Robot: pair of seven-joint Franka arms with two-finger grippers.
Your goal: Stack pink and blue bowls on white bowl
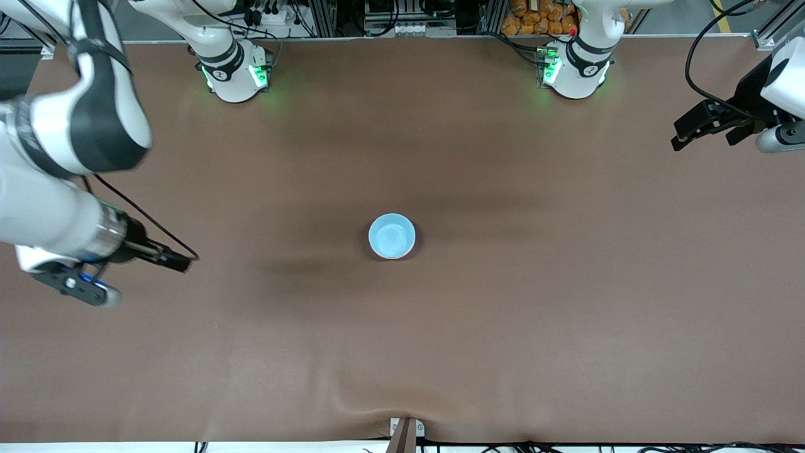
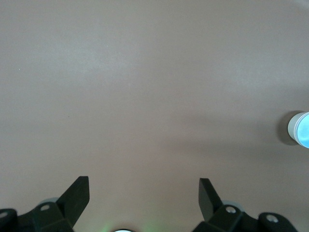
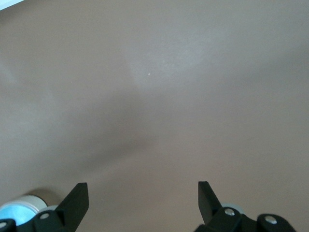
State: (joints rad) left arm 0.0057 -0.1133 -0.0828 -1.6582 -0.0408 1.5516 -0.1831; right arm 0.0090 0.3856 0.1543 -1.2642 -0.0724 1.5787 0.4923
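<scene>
The light blue bowl (image 1: 392, 236) stands upright in the middle of the table, and only its blue inside shows from above. It also shows at the edge of the left wrist view (image 2: 300, 129) and of the right wrist view (image 3: 17, 209), with a pale outer wall. The pink bowl and the white bowl do not show as separate things; I cannot tell whether they sit under the blue one. My left gripper (image 1: 701, 139) (image 2: 144, 182) is open and empty, up over the left arm's end of the table. My right gripper (image 1: 175, 260) (image 3: 143, 185) is open and empty over the right arm's end.
The brown table cover (image 1: 503, 327) has a wrinkle at the edge nearest the front camera. A small metal bracket (image 1: 405, 431) sits at that edge. The two arm bases (image 1: 236, 72) (image 1: 575, 69) stand along the edge farthest from the camera.
</scene>
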